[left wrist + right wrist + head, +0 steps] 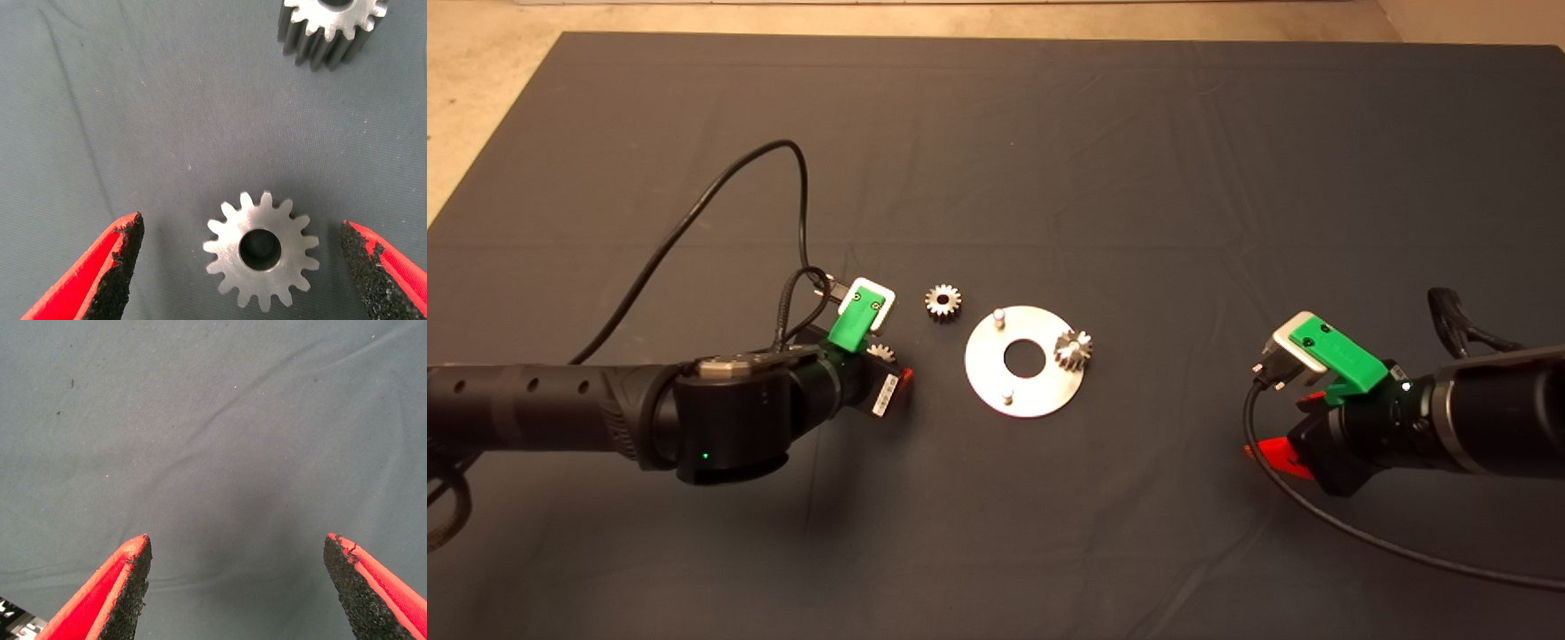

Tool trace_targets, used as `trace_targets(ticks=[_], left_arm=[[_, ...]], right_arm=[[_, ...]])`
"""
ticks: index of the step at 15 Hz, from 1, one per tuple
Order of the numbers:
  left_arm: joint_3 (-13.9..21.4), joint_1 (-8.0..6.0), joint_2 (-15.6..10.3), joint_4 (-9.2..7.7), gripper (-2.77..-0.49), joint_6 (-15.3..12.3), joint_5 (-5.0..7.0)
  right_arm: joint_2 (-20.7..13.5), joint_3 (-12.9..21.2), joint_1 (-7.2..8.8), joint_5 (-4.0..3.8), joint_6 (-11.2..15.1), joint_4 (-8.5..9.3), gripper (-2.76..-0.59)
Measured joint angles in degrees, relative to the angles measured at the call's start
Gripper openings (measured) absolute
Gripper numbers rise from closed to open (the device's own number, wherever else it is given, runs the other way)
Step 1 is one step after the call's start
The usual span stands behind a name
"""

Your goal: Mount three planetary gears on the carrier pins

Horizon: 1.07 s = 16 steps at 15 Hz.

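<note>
Gear (261,249) lay flat between left gripper's (241,267) spread fingers | bore upward | right gripper (237,587) spread, far off

Cameras: one overhead, two wrist-mounted.
Head view looks steeply down on the mat (1049,133); left wrist view sits close over the gear (261,249) between its pincer (240,257) fingertips, shared with head view (882,351); right wrist faces bare mat.
</note>
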Motion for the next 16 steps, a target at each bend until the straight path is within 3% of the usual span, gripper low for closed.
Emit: trace_targets(ticks=[3,16], left_arm=[[-0.05,1.15,0.02,0.07,-1.20,0.00,-0.17],[-0.11,1.15,0.02,1.01,-1.68,0.00,-0.54]], right_arm=[[0.00,0.00,0.02,-0.01,-0.01,0.00,-1.47],[-0.48,0.00,0.00,-0.01,-0.20,0.00,-1.47]])
